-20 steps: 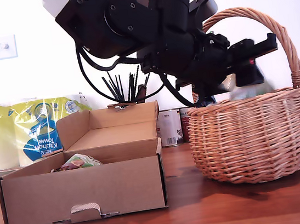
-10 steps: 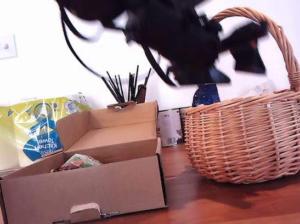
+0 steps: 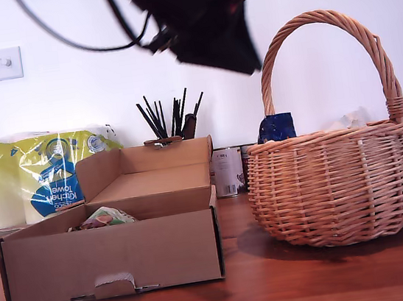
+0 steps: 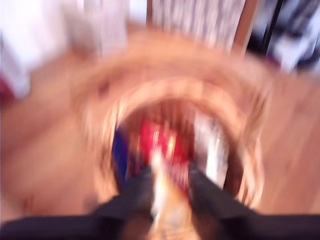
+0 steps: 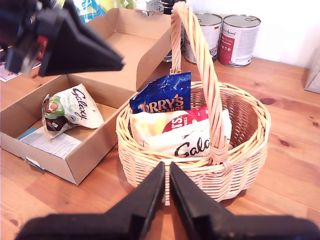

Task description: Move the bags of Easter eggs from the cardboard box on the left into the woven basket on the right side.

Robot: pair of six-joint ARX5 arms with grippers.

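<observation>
The basket (image 5: pixel 200 150) stands on the desk (image 3: pixel 279 289) toward the exterior view's right, and the box (image 3: pixel 111 255) stands just beside it toward that view's left, lid flap open and leaning back. In the basket we see a dark blue bag (image 5: pixel 162 95) standing upright against the wall nearest the box, its top showing above the rim in the exterior view; in front of it lie a red and cream bag (image 5: pixel 185 118) and a pale bag (image 5: pixel 182 142) with dark lettering, overlapping one another. One pale green-white bag (image 5: pixel 72 107) lies in the box, near the box's end farthest from the basket, beside a flat printed sheet (image 5: pixel 47 142) on the box floor. Our second gripper (image 5: pixel 167 172) hangs above the desk on the near side of the basket, its fingers pressed together with nothing between them. Our first gripper (image 4: pixel 169 182) is above the basket, high in the exterior view; its wrist view is heavily blurred, and we cannot tell whether the fingers are spread or holding anything. Behind the box stand a kitchen towel pack (image 3: pixel 41 175) and a pot of dark sticks (image 3: pixel 168 121); two tins (image 5: pixel 225 35) stand behind the basket.
</observation>
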